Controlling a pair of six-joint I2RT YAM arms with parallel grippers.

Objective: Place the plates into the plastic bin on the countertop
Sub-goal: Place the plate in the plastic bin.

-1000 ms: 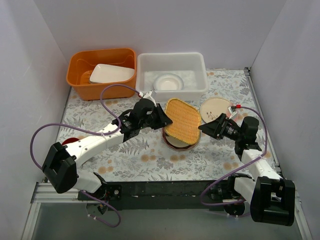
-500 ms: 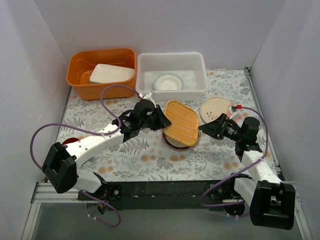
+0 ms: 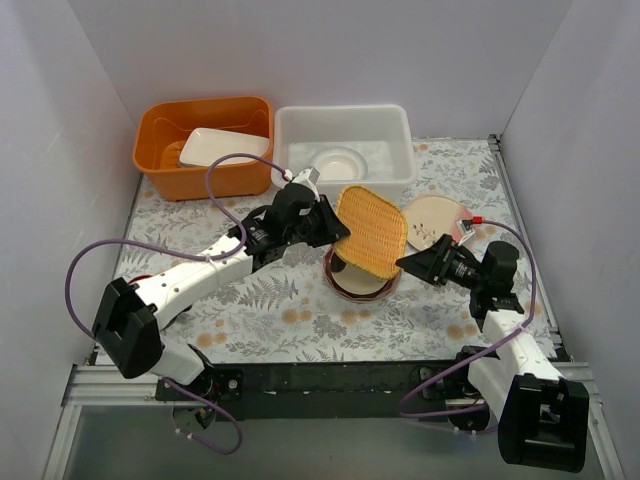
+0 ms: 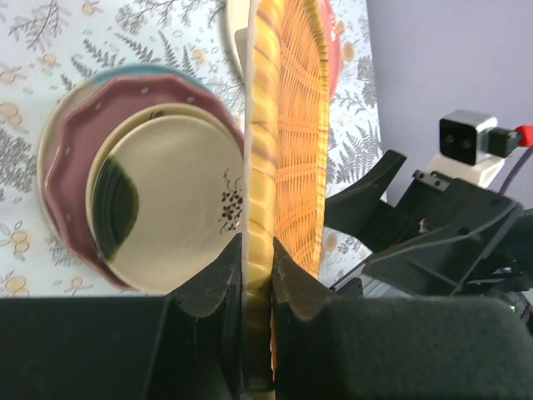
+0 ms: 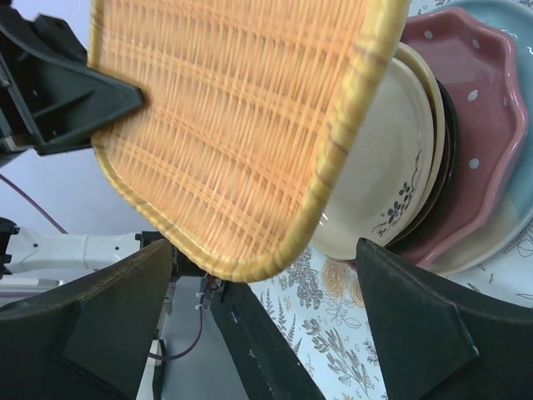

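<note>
- the countertop (image 3: 260,300) shows bare printed surface to the left of the plates and in front of them.
- the plastic bin (image 3: 290,150) stands at the far edge, touching the orange tub (image 3: 160,175) on its left; one round white dish (image 3: 335,163) lies in the middle of its floor.
- the left arm stretches diagonally from the near-left corner toward the middle, wrist raised. the left gripper (image 4: 258,258) has its jaws pinched tight on the rim of the woven plate (image 3: 372,232).
- the right arm reaches in from the near right, low. the right gripper (image 3: 408,262) points left, just beside the stack, jaws spread wide with nothing in them.
- the woven plate is tilted up on edge above the stack, its far corner just short of the bin's near wall in the top view.
- the stack of plates (image 3: 355,285) rests on the countertop under it.
- a lone cream plate (image 3: 425,215) lies farther back, to the right.
</note>
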